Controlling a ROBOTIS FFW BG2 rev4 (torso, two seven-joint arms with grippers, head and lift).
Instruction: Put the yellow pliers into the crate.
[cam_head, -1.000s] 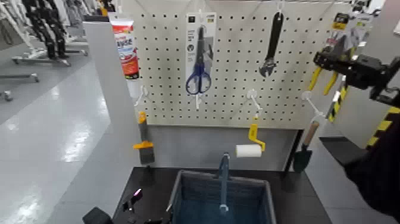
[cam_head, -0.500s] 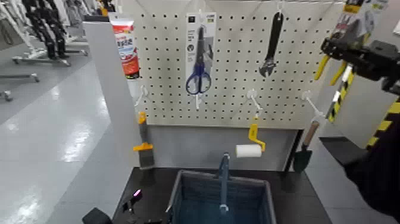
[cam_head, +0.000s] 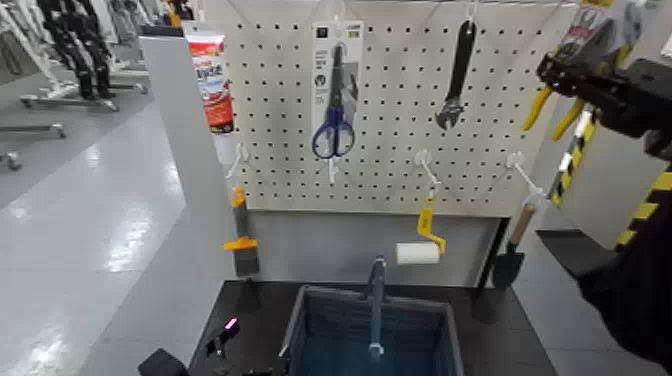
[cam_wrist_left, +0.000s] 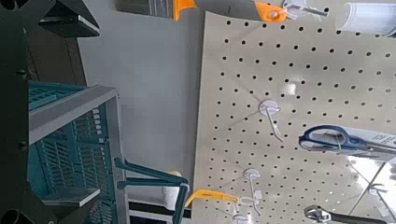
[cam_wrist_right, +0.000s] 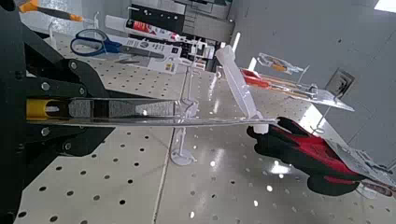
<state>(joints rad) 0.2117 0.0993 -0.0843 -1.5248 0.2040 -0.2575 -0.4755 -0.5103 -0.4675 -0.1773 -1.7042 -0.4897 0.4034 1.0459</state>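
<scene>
Black and idle, the left gripper (cam_wrist_left: 80, 107) is waiting low at the left with its fingers spread wide, beside the crate (cam_head: 319, 293), whose slim handle bar (cam_head: 376, 312) is crossing its middle. Blue-handled scissors (cam_head: 333, 135) are hanging on the pegboard (cam_head: 270, 160) above, with the small paint roller (cam_head: 418, 252) hanging lower to their right. At the upper right, the right gripper (cam_head: 548, 69) is holding the yellow pliers (cam_head: 538, 108) by their retail card, its fingers closed on it and the yellow handles pointing down, high above the crate and off to its right. Whether the card is hanging free of its hook, the views are not making clear. Good handling now is likely calling for a firm, level pull outward along the peg, without twisting or tearing the card, then a wide swing clear of the roller and a gentle lowering to one side of the handle bar.
</scene>
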